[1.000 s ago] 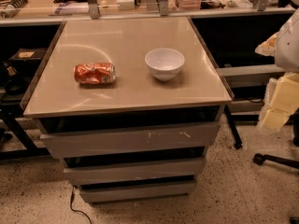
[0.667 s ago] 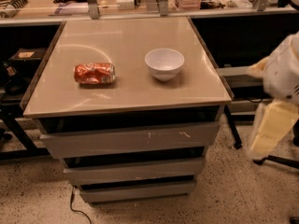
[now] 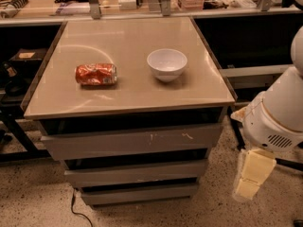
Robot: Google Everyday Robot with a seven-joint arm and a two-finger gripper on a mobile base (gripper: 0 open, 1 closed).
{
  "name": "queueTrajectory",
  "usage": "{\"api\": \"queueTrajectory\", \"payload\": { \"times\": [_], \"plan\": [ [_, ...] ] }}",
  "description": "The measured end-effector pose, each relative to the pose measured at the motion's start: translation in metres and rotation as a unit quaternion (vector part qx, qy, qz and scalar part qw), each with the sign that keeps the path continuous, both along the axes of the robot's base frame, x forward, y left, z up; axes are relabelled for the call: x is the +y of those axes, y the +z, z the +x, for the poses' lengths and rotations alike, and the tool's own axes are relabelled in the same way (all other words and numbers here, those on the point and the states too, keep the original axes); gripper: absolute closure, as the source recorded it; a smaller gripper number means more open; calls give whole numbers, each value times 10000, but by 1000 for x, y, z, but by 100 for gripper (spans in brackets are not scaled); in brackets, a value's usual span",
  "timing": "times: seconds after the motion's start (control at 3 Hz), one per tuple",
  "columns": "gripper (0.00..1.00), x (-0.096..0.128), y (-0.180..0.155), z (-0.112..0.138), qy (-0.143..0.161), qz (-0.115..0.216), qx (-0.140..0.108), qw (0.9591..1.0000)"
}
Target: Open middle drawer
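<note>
Cream-yellow padded gripper (image 3: pixel 246 189) hangs pointing down at the near right of the scene, low over the speckled floor (image 3: pixel 38 197) and just off the right-hand corner of the drawer stack. It is spread open. Above it sits the rounded white wrist housing of the arm (image 3: pixel 274 122).

A second ago the arm's wrist housing and gripper showed at the right edge, up beside the bench top. Since then it has swung down and inward, so the gripper is now at about the level of the lower drawers but not touching them.

The plain grey flat front of the middle drawer (image 3: pixel 137 171) sits shut between the taller grey scratched top drawer (image 3: pixel 128 143) and the narrower grey bottom drawer (image 3: pixel 139 193). It has not moved. My judgement is that this is the approach: the gripper must yet travel left to reach the drawer.

On the tan smooth bench (image 3: pixel 128 37), the crushed red soda can (image 3: pixel 96 74) and the white round bowl (image 3: pixel 166 64) lie unchanged, well apart.
</note>
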State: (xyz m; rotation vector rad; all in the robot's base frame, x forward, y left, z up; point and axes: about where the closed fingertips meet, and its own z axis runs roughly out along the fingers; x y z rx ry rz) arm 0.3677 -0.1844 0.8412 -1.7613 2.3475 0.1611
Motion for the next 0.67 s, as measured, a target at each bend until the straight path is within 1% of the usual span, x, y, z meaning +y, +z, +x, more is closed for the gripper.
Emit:
{"api": "queueTrajectory", "payload": {
  "times": [0.33,0.67],
  "plan": [
    [0,0,0,0,0,-1,-3,10000],
    [0,10,-30,-14,6,92,214,9997]
  ]
}}
